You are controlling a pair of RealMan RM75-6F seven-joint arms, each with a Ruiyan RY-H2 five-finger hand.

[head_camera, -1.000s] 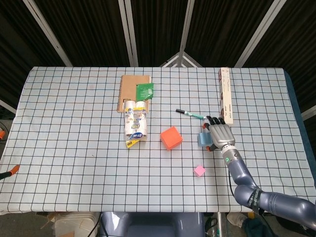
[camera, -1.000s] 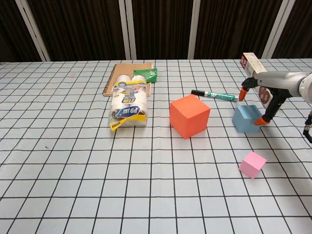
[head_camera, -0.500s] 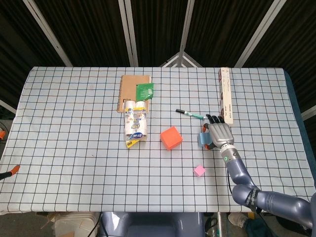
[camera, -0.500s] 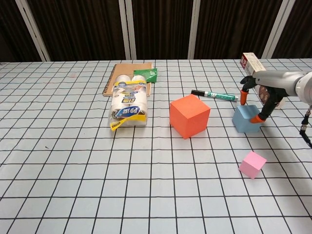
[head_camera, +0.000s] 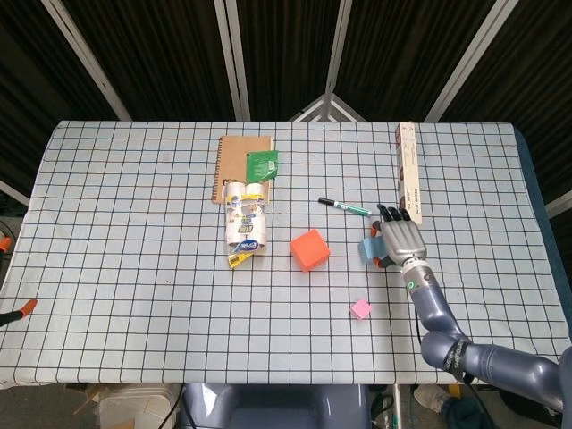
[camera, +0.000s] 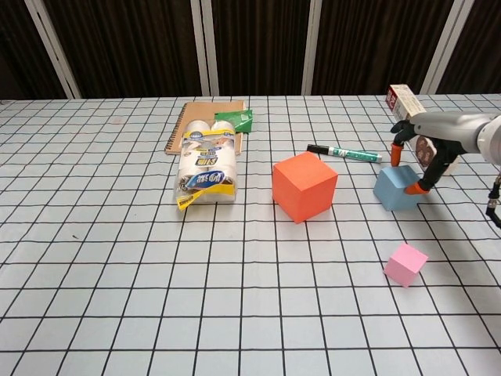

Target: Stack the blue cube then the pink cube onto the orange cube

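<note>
The orange cube [head_camera: 310, 249] [camera: 304, 186] stands mid-table. To its right is the blue cube [head_camera: 367, 249] [camera: 394, 190], tipped slightly, pinched by my right hand [head_camera: 399, 239] [camera: 427, 145] between orange-tipped fingertips [camera: 414, 188] at its top and right side. The small pink cube [head_camera: 361, 308] [camera: 405, 264] lies nearer the front edge, apart from both. My left hand shows only at the left edge of the head view.
A green marker [head_camera: 344, 206] [camera: 344, 152] lies just behind the blue cube. A long carton [head_camera: 408, 172] [camera: 407, 102] sits at the back right. A pack of paper towel rolls [head_camera: 245, 223] [camera: 207, 168], a notebook [head_camera: 243, 166] and a green packet [head_camera: 262, 164] lie left of the orange cube.
My right hand's fingers have closed in on the blue cube, which has tipped and shifted a little. The other cubes have not moved.
</note>
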